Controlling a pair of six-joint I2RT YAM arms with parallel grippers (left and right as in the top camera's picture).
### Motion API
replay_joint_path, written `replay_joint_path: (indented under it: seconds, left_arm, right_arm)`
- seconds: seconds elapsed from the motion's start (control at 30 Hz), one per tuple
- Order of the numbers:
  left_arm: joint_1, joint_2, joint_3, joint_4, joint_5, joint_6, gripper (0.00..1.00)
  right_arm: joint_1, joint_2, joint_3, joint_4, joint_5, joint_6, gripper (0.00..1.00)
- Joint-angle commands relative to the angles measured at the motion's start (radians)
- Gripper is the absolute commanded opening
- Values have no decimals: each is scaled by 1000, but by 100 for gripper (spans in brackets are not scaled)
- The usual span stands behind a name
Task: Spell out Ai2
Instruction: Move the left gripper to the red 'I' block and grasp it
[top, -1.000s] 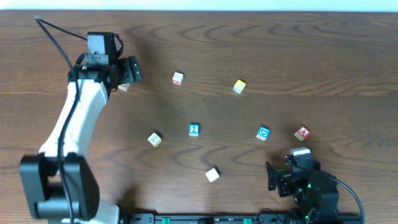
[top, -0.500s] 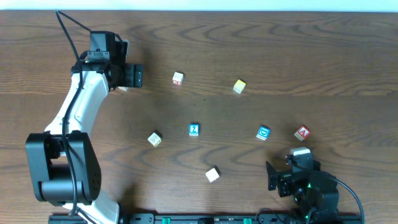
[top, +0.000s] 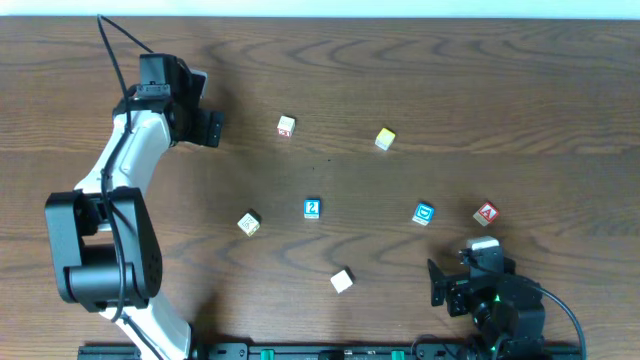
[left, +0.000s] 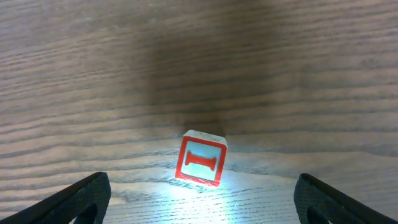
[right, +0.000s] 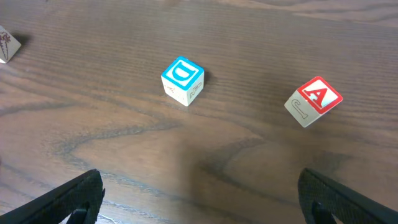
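Your left arm has swung slightly since a second ago. Its left claw stands wide apart, with the I block just ahead, centred and untouched. The right claw is also apart. The A block lies ahead-right of it, the 2 block well to its left.

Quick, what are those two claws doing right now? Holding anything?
Left gripper: open, holding nothing; the red I block sits untouched in front of it.
Right gripper: open, holding nothing.

Red A, red I, blue 2, scattered
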Motion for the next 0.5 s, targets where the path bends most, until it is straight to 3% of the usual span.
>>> replay_joint_path:
  seconds: [0.0,0.47]
  left_arm:
    - [1,31,22,-5,-3,29,95]
    - [2,131,22,84,-22,66,100]
  right_arm:
    - [-15,-6,-12,-5,-4,-16,99]
    - [-15,-6,-12,-5,-4,-16,99]
